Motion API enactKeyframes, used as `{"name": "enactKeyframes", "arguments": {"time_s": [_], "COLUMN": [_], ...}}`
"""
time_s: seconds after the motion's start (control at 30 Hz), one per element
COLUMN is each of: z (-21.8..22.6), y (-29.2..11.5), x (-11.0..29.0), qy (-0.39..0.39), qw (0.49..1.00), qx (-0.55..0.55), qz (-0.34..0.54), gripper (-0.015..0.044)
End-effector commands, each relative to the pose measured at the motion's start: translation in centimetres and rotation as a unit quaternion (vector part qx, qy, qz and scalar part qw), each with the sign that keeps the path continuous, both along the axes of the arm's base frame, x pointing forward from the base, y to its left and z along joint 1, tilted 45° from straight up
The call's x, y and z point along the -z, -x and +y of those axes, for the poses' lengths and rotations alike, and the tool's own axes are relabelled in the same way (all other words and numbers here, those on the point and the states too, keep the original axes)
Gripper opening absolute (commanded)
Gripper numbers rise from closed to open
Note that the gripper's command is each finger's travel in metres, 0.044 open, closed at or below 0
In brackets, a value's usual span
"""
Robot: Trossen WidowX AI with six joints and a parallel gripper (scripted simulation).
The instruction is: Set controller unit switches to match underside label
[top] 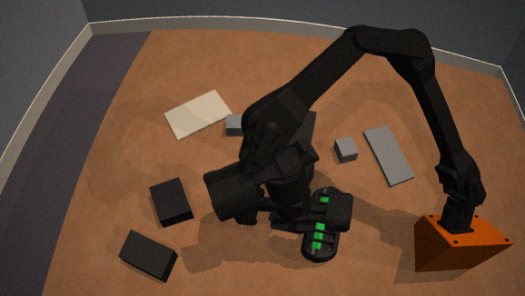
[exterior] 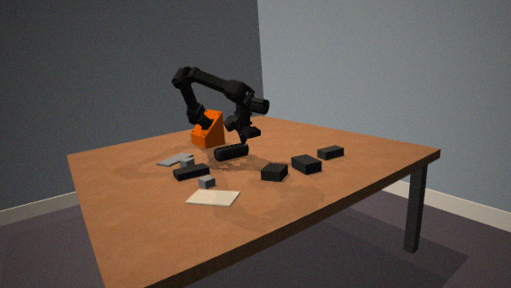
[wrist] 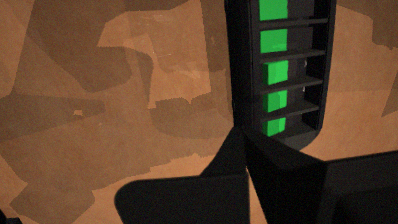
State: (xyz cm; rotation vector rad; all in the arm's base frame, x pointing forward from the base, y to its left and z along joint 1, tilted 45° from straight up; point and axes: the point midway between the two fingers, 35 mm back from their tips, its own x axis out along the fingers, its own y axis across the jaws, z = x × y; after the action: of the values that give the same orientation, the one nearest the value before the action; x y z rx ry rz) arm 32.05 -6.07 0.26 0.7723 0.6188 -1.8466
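The dark grey controller unit (top: 319,235) (exterior: 232,152) (wrist: 272,73) lies on the bench with its switches facing up. Green switch ends show along one side; in the wrist view several are visible and the unit's far end is cut off. The nearer green ends look raised there, but I cannot tell every switch's setting. The label underneath is hidden. My gripper (exterior: 243,142) (wrist: 239,133) is shut and empty. Its fingertips point down at or just above the unit, near one end; contact cannot be told. In the top view the arm hides part of the unit.
Dark blocks (top: 171,202) (exterior: 306,164) lie to one side. A dark bar (exterior: 191,171), small grey cubes (top: 346,149) (exterior: 206,181), a grey plate (top: 389,155) (exterior: 170,161) and a cream plate (top: 198,114) (exterior: 213,198) lie around the unit. The arm stands on an orange base (top: 431,250) (exterior: 214,130).
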Motion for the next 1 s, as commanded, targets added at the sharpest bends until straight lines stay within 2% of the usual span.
{"name": "enactKeyframes", "arguments": {"time_s": [0.0, 0.33, 0.53, 0.87, 0.9, 0.97], "z": [0.5, 0.4, -0.6, -2.6, -2.8, -3.1], "y": [-1.0, -0.9, 0.5, 5.2, 5.7, 6.7], "x": [1.2, 1.3, -1.8, -6.9, -7.2, -7.8], "qy": [0.009, 0.01, -0.01, -0.033, -0.033, -0.034], "qw": [0.999, 0.999, 1.0, 0.995, 0.994, 0.992], "qx": [0.028, 0.026, 0.003, -0.054, -0.06, -0.071], "qz": [0.023, 0.028, -0.004, -0.077, -0.084, -0.097], "gripper": [0.0, 0.0, 0.0157, 0.042, 0.044, 0.044]}}
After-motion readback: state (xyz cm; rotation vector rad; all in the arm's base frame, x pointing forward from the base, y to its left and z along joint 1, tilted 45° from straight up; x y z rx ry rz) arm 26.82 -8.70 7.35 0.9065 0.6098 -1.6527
